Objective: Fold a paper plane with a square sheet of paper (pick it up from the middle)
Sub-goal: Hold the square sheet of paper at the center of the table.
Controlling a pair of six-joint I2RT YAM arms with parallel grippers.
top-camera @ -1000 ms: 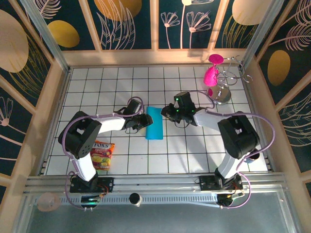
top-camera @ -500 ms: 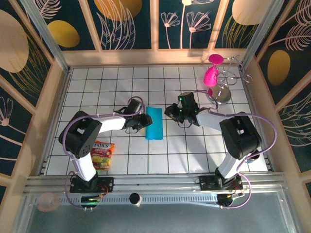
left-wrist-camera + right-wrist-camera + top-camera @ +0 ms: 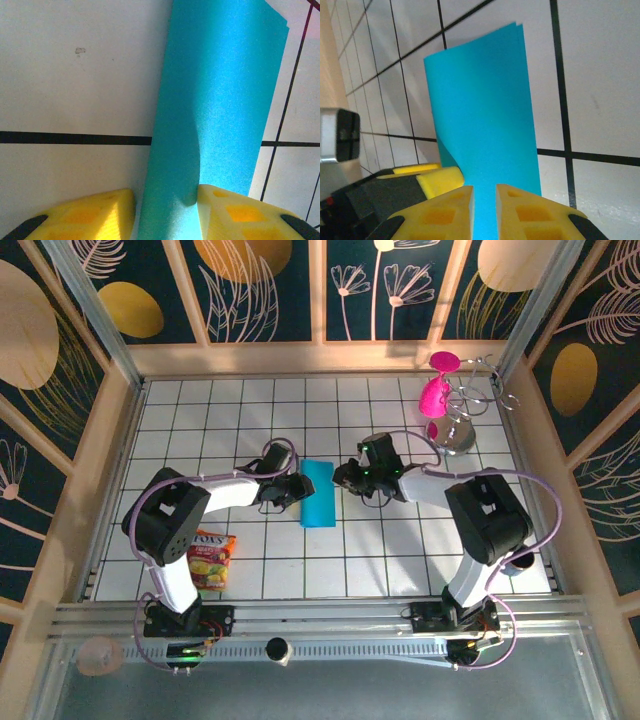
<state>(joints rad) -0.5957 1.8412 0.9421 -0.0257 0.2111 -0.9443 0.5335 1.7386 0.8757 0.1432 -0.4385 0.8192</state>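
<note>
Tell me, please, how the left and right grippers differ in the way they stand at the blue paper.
The left gripper holds its jaws well apart, the blue paper between them; the right gripper leaves only a narrow slit. The left gripper meets the paper from the left, the right gripper from the right. Both have yellow fingers; neither grips the paper.

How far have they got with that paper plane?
Early days. The blue paper lies folded once into a double strip. The right gripper hovers at one edge; the left gripper straddles it. Nose folds and wings are all left: no point yet.
</note>
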